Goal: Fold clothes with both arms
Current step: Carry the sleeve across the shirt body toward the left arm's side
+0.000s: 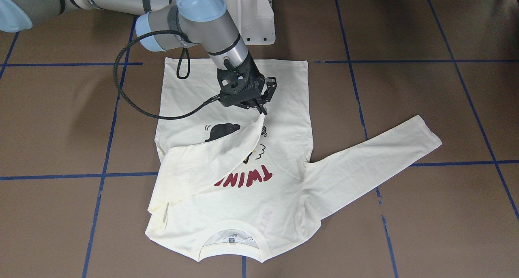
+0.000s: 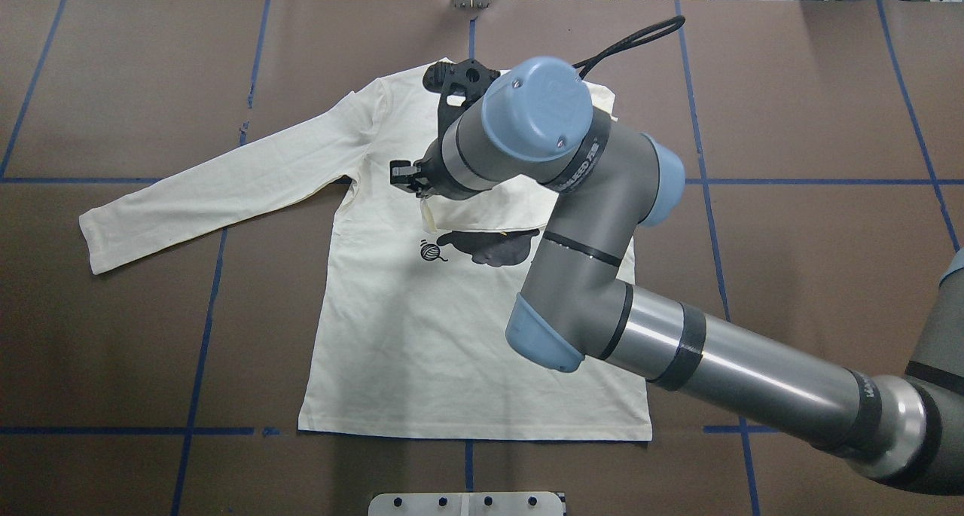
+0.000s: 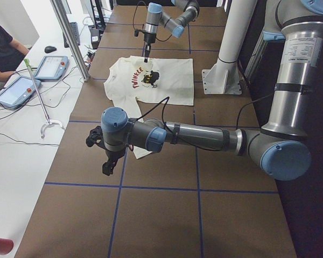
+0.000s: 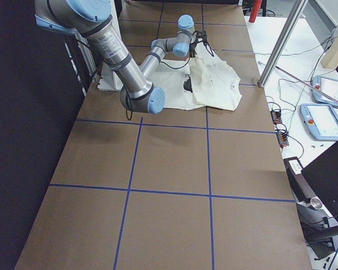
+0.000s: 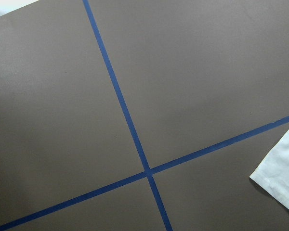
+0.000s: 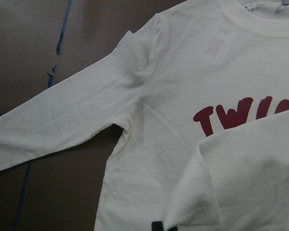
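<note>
The T-shirt (image 1: 243, 205) lies print-up on the tabletop (image 1: 425, 87) — thin, limp knit, light, likely to sag and drag (no stiffness to push against). The right gripper (image 1: 261, 106) is clamped on one cuff (image 1: 259, 121), its sleeve slanting across the chest. Best holds: cuffs, hem corners. The left gripper (image 3: 107, 161) hangs by the other sleeve (image 1: 377, 160) — apart or together, I cannot tell.

Our right arm (image 2: 723, 365) reaches forward with its wrist bent down, and our right gripper (image 1: 262, 106) is closed, pinching one sleeve cuff of the T-shirt (image 1: 243, 205). Our left arm (image 3: 199, 137) stretches out low and nearly level. Our left gripper (image 3: 106, 165) points downward, and we cannot tell how its jaws stand.
</note>
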Controlling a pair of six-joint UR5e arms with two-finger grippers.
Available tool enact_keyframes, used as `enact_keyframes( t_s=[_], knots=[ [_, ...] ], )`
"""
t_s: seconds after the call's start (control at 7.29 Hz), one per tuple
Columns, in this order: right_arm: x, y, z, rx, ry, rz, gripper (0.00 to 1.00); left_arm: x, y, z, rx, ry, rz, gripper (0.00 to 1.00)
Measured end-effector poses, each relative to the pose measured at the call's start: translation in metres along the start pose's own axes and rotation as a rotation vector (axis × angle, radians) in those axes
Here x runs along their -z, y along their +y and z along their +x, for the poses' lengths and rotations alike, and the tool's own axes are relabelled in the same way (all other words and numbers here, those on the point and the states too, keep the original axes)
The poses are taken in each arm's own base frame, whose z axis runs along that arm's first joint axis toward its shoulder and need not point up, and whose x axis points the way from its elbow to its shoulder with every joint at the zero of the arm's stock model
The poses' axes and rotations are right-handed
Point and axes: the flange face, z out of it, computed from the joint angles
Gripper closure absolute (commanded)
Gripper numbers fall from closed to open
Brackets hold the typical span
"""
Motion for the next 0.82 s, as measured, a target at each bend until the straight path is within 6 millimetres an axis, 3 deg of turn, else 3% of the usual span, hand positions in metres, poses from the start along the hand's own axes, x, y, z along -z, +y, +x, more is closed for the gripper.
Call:
enact_keyframes(
  t_s=[0.14, 0.55, 0.82],
  knots=[
    [-0.004, 0.004, -0.01, 0.008, -0.034, 0.055, 1.0, 0.0, 0.0, 0.0, 0.0, 0.001, 0.0, 0.0],
    [-0.043, -0.021, -0.044, -0.056, -0.126, 0.202, 1.0, 0.0, -0.001, 0.0, 0.001, 0.002, 0.0, 0.0],
    [-0.046, -0.023, -0.054, -0.089, -0.178, 0.227, 1.0, -0.001, -0.001, 0.0, 0.001, 0.002, 0.0, 0.0]
  ],
)
